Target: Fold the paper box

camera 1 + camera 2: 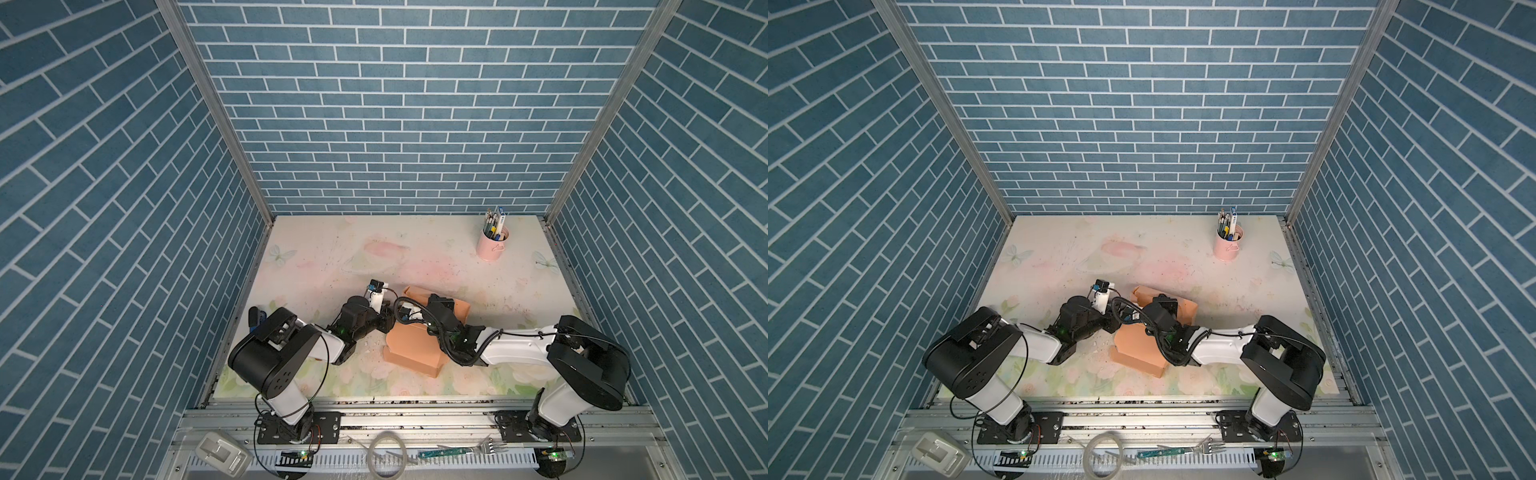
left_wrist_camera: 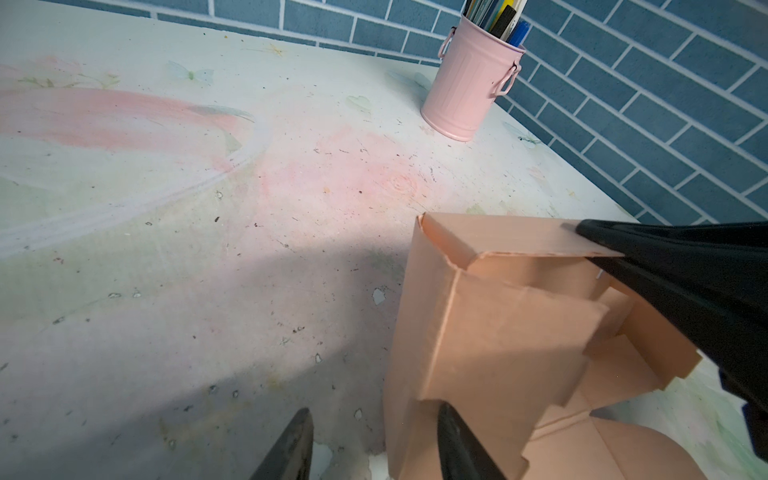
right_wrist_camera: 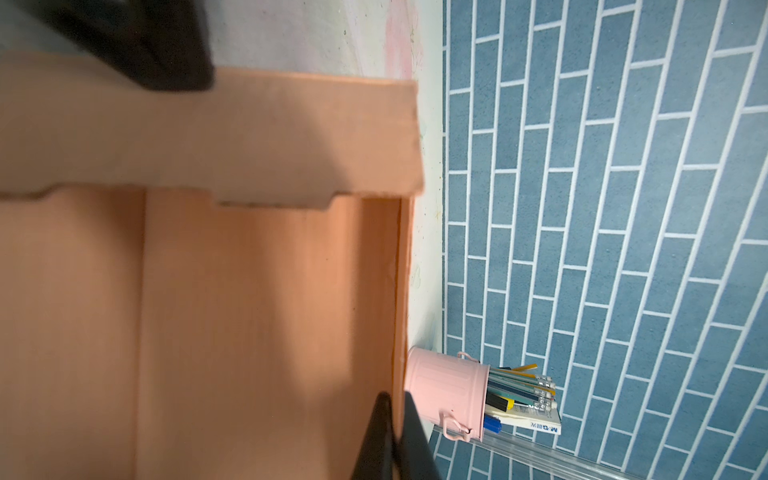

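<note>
Peach-orange thin-cardboard paper box (image 1: 409,345), lower centre — long axis up-frame, tilted right; right gripper (image 3: 397,397) pinches its wall, left gripper (image 2: 374,407) half-spread — gripping nothing.

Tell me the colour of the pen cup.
The pen cup is pale pink, clearest in the left wrist view.

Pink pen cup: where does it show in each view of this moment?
Top view: pink pen cup at the far right of the table.
Top view: cup, same far-right spot.
Left wrist: cup beyond the paper box.
Right wrist: cup just past the box's edge, seen sideways.
Shared landmark: the paper box, in all four.
</note>
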